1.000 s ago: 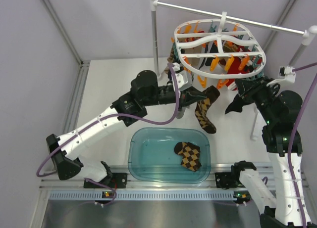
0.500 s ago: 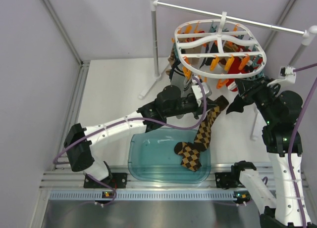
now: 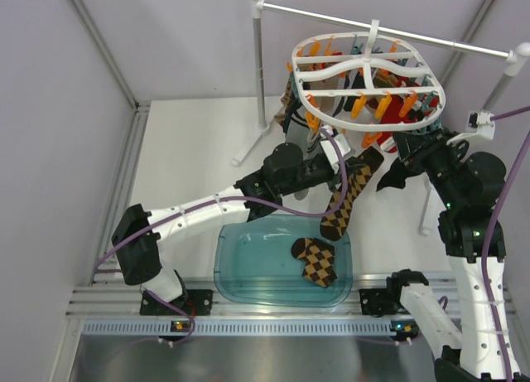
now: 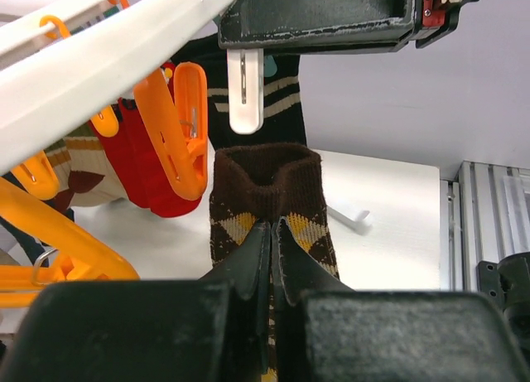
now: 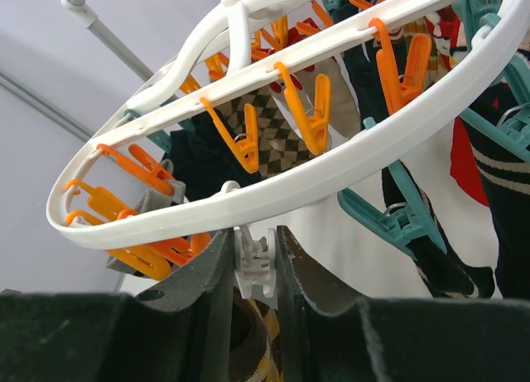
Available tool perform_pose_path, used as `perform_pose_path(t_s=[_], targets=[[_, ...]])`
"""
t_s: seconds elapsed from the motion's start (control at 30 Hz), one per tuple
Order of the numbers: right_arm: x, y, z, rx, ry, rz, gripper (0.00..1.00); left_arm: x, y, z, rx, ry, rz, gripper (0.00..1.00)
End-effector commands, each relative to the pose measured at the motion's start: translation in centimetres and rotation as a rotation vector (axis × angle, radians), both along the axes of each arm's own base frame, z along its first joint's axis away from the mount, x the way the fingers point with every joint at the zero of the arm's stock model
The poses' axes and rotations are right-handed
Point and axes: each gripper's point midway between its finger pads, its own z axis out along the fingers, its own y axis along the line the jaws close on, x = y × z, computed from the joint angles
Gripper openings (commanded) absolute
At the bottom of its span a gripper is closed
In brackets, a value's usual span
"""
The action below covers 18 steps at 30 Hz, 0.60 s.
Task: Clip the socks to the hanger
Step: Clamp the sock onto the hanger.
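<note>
Top external view: the white bench (image 3: 190, 142) fills the middle. The oval hanger (image 3: 368, 84) hangs from the rack's rod (image 3: 331, 19) at upper right. Its ring and clips hide most of the red and dark socks beneath it.

A teal tub (image 3: 248, 266) sits at lower centre. The second sock (image 3: 315, 260) of the checked pair lies folded inside its right half.

The held sock (image 3: 348, 200) hangs just above the tub's far rim. Its long axis runs diagonally, with the cuff up and right under the hanger's near edge and the toe down and left.

From above, the right claw is tucked under the hanger rim, so its tips are hard to make out.

In the left wrist view, the left claw (image 4: 272, 233) is pinched tight on the sock just below its brown cuff. The cuff stands upright in mid-frame, and the claw's own body cuts off the rest of the sock. A white clip (image 4: 245, 100) hangs directly above the cuff and is apart from it. An orange clip (image 4: 178, 125) is to its left.

In the right wrist view, the right claw (image 5: 252, 270) is closed on that white clip, with a finger pressed to each side just under the ring.
</note>
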Motion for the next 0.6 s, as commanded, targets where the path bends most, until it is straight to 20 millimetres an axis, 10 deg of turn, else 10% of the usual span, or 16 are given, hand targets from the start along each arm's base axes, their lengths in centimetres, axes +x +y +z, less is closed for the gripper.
perform_pose_path(t_s=[0.0,0.57], targets=[[-0.20,-0.04,1.45,0.011,-0.050,0.003,0.00,0.07,-0.06,3.39,-0.091,-0.078,0.006,0.00],[-0.21,0.11,1.35,0.005,-0.048,0.014,0.00,0.56,-0.78,3.06,-0.079,-0.108,0.007,0.00]])
